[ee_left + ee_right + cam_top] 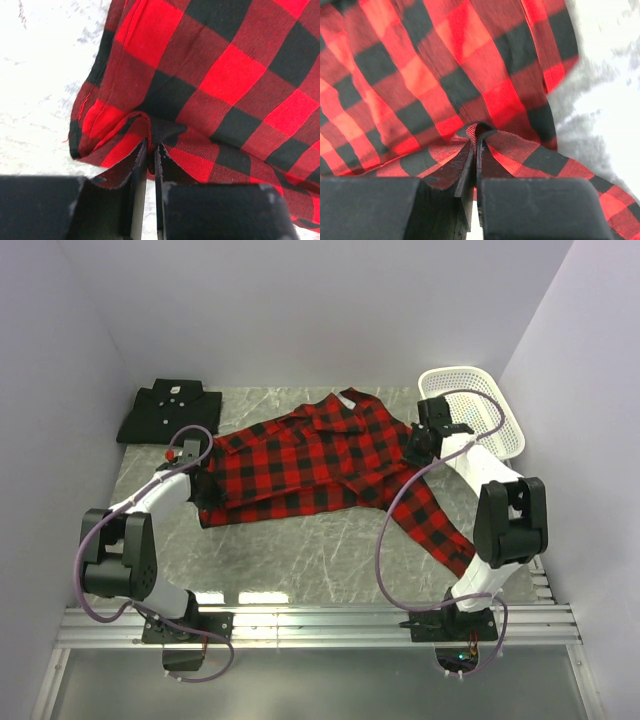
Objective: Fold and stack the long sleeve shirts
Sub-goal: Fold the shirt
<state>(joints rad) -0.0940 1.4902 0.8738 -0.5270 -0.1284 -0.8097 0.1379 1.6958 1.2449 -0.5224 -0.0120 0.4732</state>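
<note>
My left gripper (151, 150) and right gripper (475, 142) each pinch the plaid shirt (290, 465), cloth bunched right at my fingertips.

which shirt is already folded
The black shirt, a neat rectangle at the far left. The plaid shirt lies spread out, the left pincer and right pincer each pinching it.

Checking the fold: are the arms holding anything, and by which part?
Both hold the red-and-black plaid cloth shirt: left fingers pinch its hem edge, right fingers a fold beside the sleeve.
</note>
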